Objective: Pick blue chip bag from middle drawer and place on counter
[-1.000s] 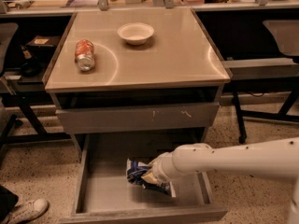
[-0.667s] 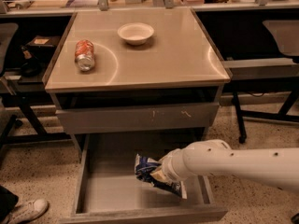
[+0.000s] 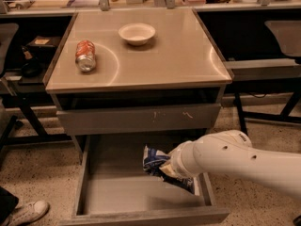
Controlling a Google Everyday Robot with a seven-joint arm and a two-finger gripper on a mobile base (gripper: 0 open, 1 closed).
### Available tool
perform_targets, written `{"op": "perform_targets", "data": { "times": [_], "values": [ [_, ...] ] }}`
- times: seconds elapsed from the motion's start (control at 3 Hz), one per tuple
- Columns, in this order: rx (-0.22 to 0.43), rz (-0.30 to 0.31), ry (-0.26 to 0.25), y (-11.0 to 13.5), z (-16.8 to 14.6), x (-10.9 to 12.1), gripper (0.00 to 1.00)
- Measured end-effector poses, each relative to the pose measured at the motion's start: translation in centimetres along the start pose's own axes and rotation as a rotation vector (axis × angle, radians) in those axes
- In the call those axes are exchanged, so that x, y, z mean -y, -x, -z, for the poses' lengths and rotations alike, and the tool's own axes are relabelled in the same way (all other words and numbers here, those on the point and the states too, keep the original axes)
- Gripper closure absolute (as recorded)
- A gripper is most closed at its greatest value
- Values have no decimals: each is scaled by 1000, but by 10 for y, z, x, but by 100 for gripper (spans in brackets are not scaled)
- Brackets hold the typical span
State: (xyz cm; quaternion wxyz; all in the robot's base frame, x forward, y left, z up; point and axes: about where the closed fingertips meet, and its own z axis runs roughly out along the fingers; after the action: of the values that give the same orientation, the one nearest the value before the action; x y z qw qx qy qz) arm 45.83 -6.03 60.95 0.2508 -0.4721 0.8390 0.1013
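Observation:
The blue chip bag (image 3: 153, 158), crumpled dark blue and white foil, hangs over the open middle drawer (image 3: 117, 194), lifted off its grey base at the right side. My gripper (image 3: 165, 169) is at the end of the white arm that comes in from the right. It is shut on the bag's middle, and the wrist hides most of the fingers. The tan counter (image 3: 164, 55) tops the cabinet above the drawer.
An orange-red soda can (image 3: 85, 55) lies on the counter's left, and a white bowl (image 3: 137, 33) stands near its back. A shut drawer front with pale scratches (image 3: 141, 119) sits just above the open drawer. A shoe (image 3: 26, 213) is at the lower left. A cluttered workbench (image 3: 70, 1) runs behind.
The arm has risen and drawn toward the drawer's right side, and the bag has come up off the drawer base with it.

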Motion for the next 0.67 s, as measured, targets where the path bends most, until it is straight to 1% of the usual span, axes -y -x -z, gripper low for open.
{"op": "perform_targets", "data": {
  "times": [0.33, 0.67],
  "values": [
    [0, -1, 2, -1, -1, 0, 100],
    [15, 19, -45, 23, 31, 16, 100]
  ]
}}
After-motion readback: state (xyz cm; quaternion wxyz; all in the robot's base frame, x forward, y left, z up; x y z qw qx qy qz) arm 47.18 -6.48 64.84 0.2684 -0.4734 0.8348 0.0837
